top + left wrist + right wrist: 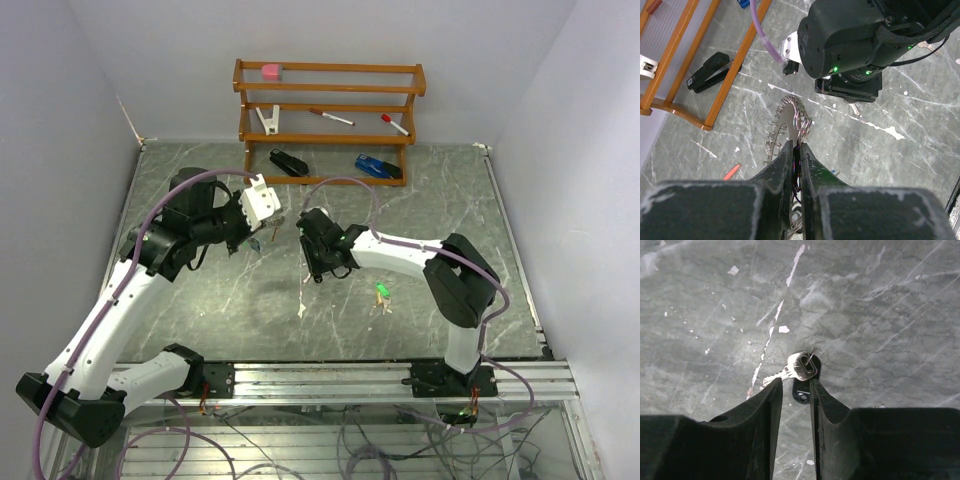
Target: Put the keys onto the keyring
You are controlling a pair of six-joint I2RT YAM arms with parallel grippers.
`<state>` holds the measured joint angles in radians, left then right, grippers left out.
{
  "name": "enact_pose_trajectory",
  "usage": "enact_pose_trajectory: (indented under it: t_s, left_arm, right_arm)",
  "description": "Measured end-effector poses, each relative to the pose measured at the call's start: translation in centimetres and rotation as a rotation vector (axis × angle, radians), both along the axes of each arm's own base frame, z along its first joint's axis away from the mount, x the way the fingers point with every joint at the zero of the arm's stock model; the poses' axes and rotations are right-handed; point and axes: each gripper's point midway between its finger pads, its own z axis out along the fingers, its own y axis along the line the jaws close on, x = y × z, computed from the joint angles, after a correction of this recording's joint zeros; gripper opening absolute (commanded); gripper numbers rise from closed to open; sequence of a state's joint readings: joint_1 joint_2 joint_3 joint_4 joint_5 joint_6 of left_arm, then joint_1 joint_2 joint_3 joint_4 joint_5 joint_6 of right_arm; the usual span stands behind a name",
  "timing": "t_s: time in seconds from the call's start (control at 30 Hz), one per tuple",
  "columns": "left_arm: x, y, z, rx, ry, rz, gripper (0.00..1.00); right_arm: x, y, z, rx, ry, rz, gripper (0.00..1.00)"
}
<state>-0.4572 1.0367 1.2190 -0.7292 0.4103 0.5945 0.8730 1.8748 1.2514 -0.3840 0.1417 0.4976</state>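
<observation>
- Step in hand: one key is about to be picked up from the table. It is judged not yet to be on the wire.
- The keyring point(790, 117) is clamped edge-on between the closed fingers of the left gripper point(797, 150). It is held above the table, with its fringe of small wire loops splayed outward.
- The right gripper point(796, 385) is part open over a black-tagged key point(802, 366). The silver head lies just past the fingertips, and the blade is angled to one side.
- In the top view this key is located just to the right of the keyring and apart from it; no contact is seen.
- A green-tagged key point(382, 291) is seen lying on the table, well to the right of the keyring and nearer the arm bases.
- Next move, as judged: the right gripper is to close on the key and pick it up. A slow, fine advance toward the key is called for, with the hoop held steady.
</observation>
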Motion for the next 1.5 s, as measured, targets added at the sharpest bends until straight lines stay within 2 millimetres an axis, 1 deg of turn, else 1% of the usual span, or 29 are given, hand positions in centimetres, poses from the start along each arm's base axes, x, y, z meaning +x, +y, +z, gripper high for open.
enact_pose_trajectory:
  t_s: [0.2,0.4,0.57,0.67,0.8,0.9,0.93,1.2,1.27,1.37,1.4,1.47,1.5]
  left_arm:
    - [0.0,0.1,0.0,0.003,-0.004,0.005,0.07]
    - [0.0,0.1,0.1,0.004,-0.007,0.006,0.07]
    - [0.1,0.2,0.1,0.005,-0.009,0.007,0.07]
    - [0.1,0.2,0.1,0.006,-0.011,0.011,0.07]
    - [0.2,0.2,0.1,0.006,-0.014,0.011,0.07]
    - [0.2,0.2,0.2,0.005,-0.015,0.011,0.07]
    - [0.2,0.2,0.2,0.005,-0.015,0.012,0.07]
    - [0.3,0.2,0.2,0.004,-0.015,0.012,0.07]
    - [0.3,0.1,0.2,0.002,-0.014,0.012,0.07]
    - [0.7,-0.1,0.0,-0.002,-0.007,0.015,0.07]
    - [0.8,-0.2,0.0,-0.003,-0.003,0.016,0.07]
    - [1.0,-0.4,0.0,-0.007,0.006,0.015,0.07]
    - [1.1,-0.5,0.2,-0.011,0.008,0.014,0.07]
  right_arm:
    - [0.2,-0.5,-1.3,-0.030,0.017,-0.014,0.27]
    - [0.9,-0.8,-1.5,-0.035,0.012,-0.029,0.25]
    - [1.3,-0.8,-2.1,-0.036,0.012,-0.035,0.23]
    - [1.6,-0.7,-2.1,-0.030,0.005,-0.035,0.22]
    - [1.9,-0.5,-2.1,-0.024,-0.004,-0.033,0.17]
    - [2.1,-0.4,-2.0,-0.020,-0.012,-0.029,0.03]
    - [2.1,-0.4,-2.0,-0.020,-0.015,-0.026,0.01]
    - [2.5,-0.6,-1.8,-0.010,-0.044,-0.015,0.00]
    - [1.9,-1.3,-1.4,-0.004,-0.052,-0.005,0.00]
    - [0.6,-2.6,1.1,0.063,-0.095,0.038,0.00]
    - [0.1,-3.3,2.7,0.112,-0.122,0.056,0.00]
    - [-0.3,-4.3,6.3,0.204,-0.194,0.079,0.00]
    - [-0.5,-4.6,8.8,0.275,-0.243,0.106,0.00]
